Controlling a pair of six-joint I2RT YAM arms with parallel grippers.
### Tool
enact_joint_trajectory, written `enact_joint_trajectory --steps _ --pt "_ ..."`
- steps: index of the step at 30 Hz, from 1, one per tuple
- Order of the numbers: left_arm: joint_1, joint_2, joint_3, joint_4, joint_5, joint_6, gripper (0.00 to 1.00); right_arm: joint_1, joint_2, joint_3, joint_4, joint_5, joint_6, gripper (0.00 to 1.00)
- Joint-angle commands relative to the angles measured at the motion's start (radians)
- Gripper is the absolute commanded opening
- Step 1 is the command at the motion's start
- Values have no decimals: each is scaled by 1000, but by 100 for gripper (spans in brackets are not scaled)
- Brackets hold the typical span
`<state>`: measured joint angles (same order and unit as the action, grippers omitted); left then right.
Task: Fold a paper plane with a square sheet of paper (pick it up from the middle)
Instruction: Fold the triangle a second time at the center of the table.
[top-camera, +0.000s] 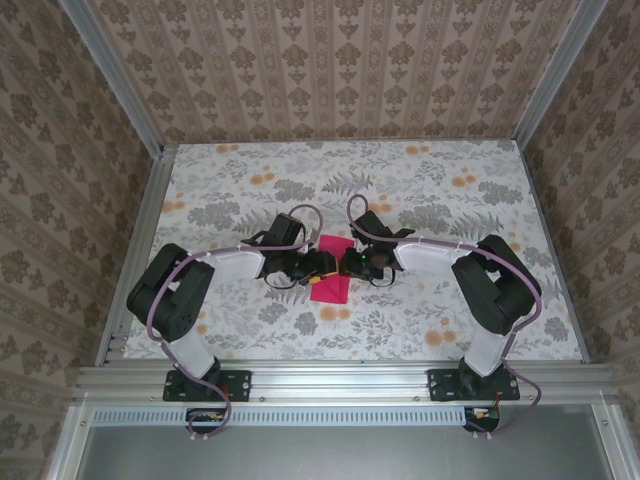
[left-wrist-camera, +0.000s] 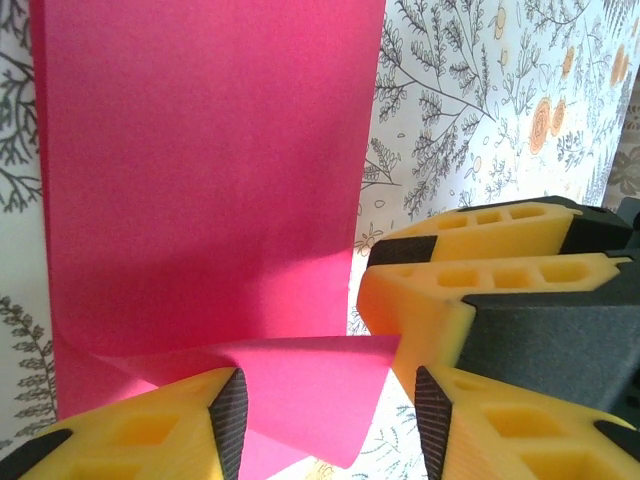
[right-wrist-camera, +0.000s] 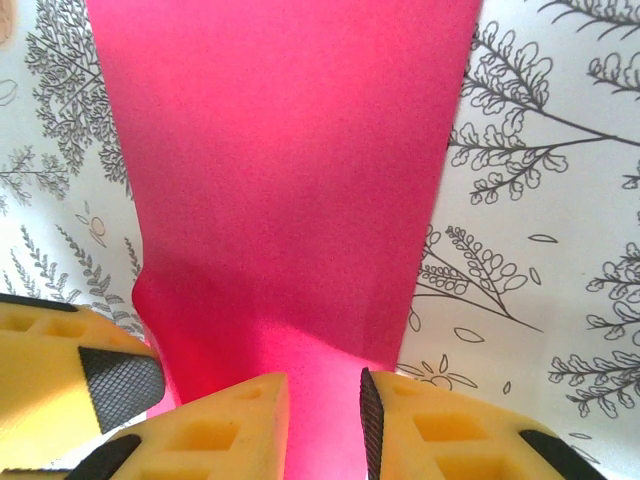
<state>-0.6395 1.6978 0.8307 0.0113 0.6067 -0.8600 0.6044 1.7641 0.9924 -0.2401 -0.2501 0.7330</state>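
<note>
Floral-print table (top-camera: 300, 170) with the magenta paper sheet (top-camera: 330, 290) at its middle, both arms bent inward over it.
I see the sheet lying mostly flat, one edge curled up. The left gripper (left-wrist-camera: 330, 410) has its jaws wide apart around that raised flap. The right gripper (right-wrist-camera: 322, 420) has its jaws narrowly parted, with the paper in the gap, unclamped.

Top view looks down; wrist views (close) share the paper (left-wrist-camera: 200, 150).
</note>
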Motion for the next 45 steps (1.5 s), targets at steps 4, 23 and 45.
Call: enact_joint_trajectory --steps 4,23,45 --pt "10 17 -9 33 19 -15 54 -12 -37 -30 6 -21 3 28" --pt "16 28 -10 20 17 -15 28 -44 -83 -105 187 -216 -4 37" --pt "18 32 10 9 30 -11 24 -43 -28 -80 129 -183 -62 6"
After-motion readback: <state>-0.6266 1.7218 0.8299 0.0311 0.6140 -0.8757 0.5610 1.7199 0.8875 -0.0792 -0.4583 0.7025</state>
